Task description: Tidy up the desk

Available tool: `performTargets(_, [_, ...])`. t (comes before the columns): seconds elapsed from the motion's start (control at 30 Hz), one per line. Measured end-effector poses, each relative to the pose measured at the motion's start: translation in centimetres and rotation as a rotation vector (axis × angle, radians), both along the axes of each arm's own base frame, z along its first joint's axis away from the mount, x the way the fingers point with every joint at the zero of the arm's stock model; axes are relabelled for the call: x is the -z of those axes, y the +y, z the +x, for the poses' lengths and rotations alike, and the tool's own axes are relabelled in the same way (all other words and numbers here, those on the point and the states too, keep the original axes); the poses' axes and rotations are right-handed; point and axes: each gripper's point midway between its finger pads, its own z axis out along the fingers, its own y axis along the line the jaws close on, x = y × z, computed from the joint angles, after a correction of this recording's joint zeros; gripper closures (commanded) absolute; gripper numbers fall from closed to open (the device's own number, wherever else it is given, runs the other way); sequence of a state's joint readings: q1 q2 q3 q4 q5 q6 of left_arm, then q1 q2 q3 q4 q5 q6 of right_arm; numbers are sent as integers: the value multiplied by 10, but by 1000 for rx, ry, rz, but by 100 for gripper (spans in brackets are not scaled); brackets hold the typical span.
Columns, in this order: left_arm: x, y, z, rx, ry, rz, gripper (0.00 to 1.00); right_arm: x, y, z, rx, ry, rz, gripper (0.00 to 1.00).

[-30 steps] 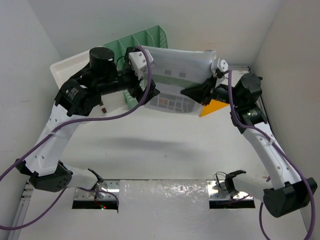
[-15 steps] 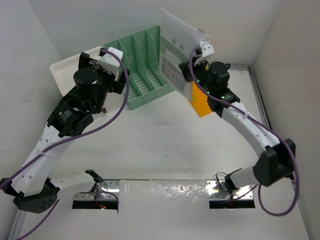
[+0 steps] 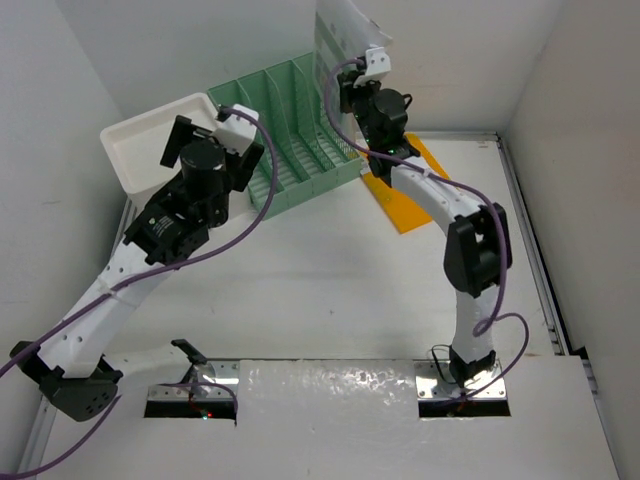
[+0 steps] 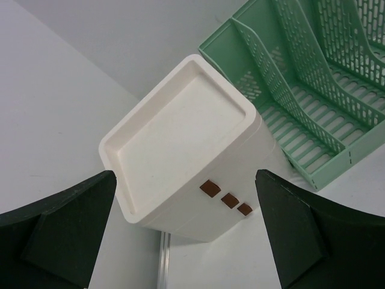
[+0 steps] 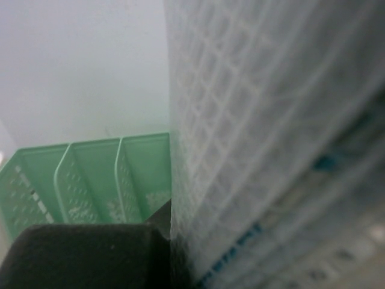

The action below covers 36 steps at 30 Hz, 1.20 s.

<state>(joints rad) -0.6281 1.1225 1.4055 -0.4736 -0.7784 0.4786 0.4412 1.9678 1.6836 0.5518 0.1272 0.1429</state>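
Note:
My right gripper [image 3: 347,88] is shut on a translucent mesh document pouch [image 3: 340,35], which stands upright above the right end of the green file organizer [image 3: 290,130]. In the right wrist view the pouch [image 5: 271,120] fills the right side, pressed against a black finger [image 5: 90,253], with the organizer [image 5: 90,174] beyond. My left gripper [image 3: 215,135] is open and empty, hovering over the white drawer box [image 3: 150,140] at the desk's [image 3: 300,300] back left. The left wrist view shows that box [image 4: 180,138] between my wide-apart fingers [image 4: 60,223].
An orange folder [image 3: 410,195] lies flat on the desk right of the organizer, partly under my right arm. The organizer [image 4: 313,102] stands right beside the drawer box. White walls close in the back and sides, and metal rails edge the desk.
The right arm swung the pouch left and up, from lying spread between both grippers to upright over the organizer. The left gripper drew back left toward the drawer box, open.

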Motion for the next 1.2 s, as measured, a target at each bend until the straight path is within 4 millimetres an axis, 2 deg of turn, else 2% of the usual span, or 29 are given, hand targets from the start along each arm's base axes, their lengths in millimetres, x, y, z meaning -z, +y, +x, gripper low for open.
performTargets(0.1, [0, 1, 2, -13, 1, 12, 0, 5, 9, 23, 10, -50, 1, 100])
performTargets(0.27, [4, 0, 5, -22, 12, 27, 0, 34, 21, 47, 10, -79, -14, 100])
performTargets(0.57, [14, -3, 12, -30, 39, 49, 0, 97, 36, 67, -16, -103, -30, 100])
performTargets(0.67, [17, -6, 15, -29, 49, 57, 0, 125, 38, 73, -16, -81, -39, 100])
performTargets(0.77, [20, -7, 17, -29, 55, 61, 0, 138, 37, 74, -5, -89, -33, 99])
performTargets(0.8, [20, -7, 17, -29, 56, 62, 1, 140, 35, 74, 2, -88, -32, 95])
performTargets(0.83, [20, -7, 17, -29, 55, 62, 0, 141, 33, 73, 10, -91, -29, 77])
performTargets(0.93, [20, -7, 17, -29, 56, 62, 0, 149, 30, 73, 24, -78, -34, 49])
performTargets(0.97, [20, -6, 17, -29, 56, 63, 1, 155, 29, 72, 26, -66, -47, 48])
performTargets(1.1, [20, -6, 17, -30, 57, 64, 1, 176, 29, 69, 16, 12, -95, 51])
performTargets(1.2, [20, -5, 17, -30, 57, 64, 0, 171, 30, 67, 1, 47, -116, 49])
